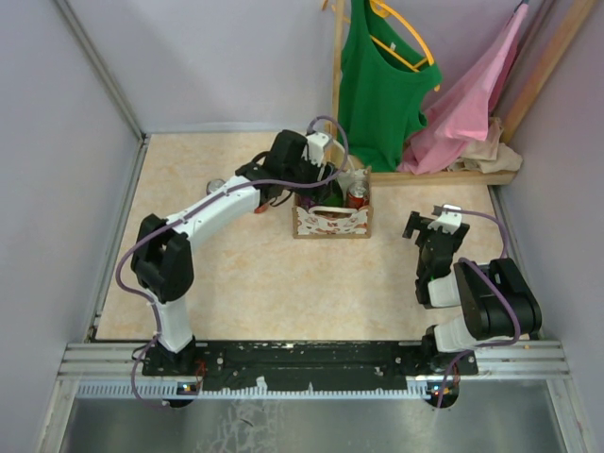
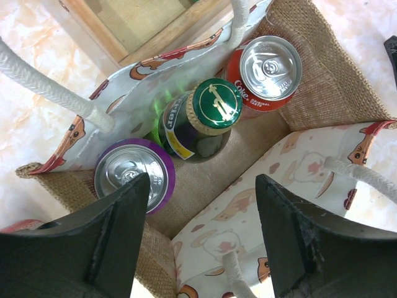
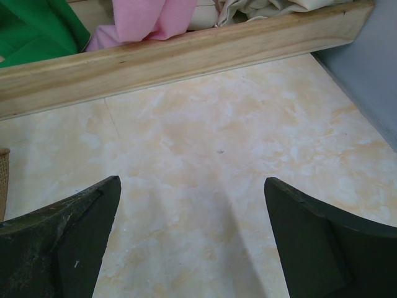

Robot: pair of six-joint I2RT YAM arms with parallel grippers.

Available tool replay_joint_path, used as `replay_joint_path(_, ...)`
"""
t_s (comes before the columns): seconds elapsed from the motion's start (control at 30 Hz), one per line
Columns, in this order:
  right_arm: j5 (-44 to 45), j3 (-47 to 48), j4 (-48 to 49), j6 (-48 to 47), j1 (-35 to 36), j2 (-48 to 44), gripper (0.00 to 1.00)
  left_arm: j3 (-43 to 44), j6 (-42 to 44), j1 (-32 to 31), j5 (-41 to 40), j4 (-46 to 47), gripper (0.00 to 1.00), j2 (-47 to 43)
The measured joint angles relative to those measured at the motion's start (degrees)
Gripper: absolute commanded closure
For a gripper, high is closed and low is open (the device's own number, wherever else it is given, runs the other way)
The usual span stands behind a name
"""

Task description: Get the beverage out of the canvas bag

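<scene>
The bag (image 2: 335, 81) has rough burlap ends, smooth, faintly shiny printed sides and twisted white cord handles (image 2: 37, 74). The cans (image 2: 270, 65) have bright bare-metal tops; the bottle (image 2: 198, 121) is glossy dark glass with a gold-rimmed green metallic cap. The table (image 3: 217, 143) is smooth and matt.

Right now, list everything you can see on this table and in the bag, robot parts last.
canvas bag: one, cream with red-and-white pattern, far middle of the table
purple can: one, silver top, upright inside the bag
glass bottle: one, dark green with gold-rimmed green cap, inside the bag between the cans
Coke can: one, red, inside the bag
wooden rack: one, pale wood, far right edge
tank top: one, green, hanging on the rack
pink cloth: one, draped on the rack
table: one, beige marbled
left gripper: black, open above the bag
right gripper: black, open over bare table
</scene>
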Motion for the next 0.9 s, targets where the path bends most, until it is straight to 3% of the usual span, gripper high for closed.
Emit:
replay_joint_path(0.2, 0.0, 0.0, 0.0, 0.0, 0.0, 0.0, 0.01, 0.02, 1.03, 0.0, -2.82, -0.11, 0.16, 0.17)
replay_joint_path(0.9, 0.0, 0.0, 0.0, 0.0, 0.0, 0.0, 0.01, 0.46, 1.92, -0.17, -10.78, 0.92, 0.1, 4.11)
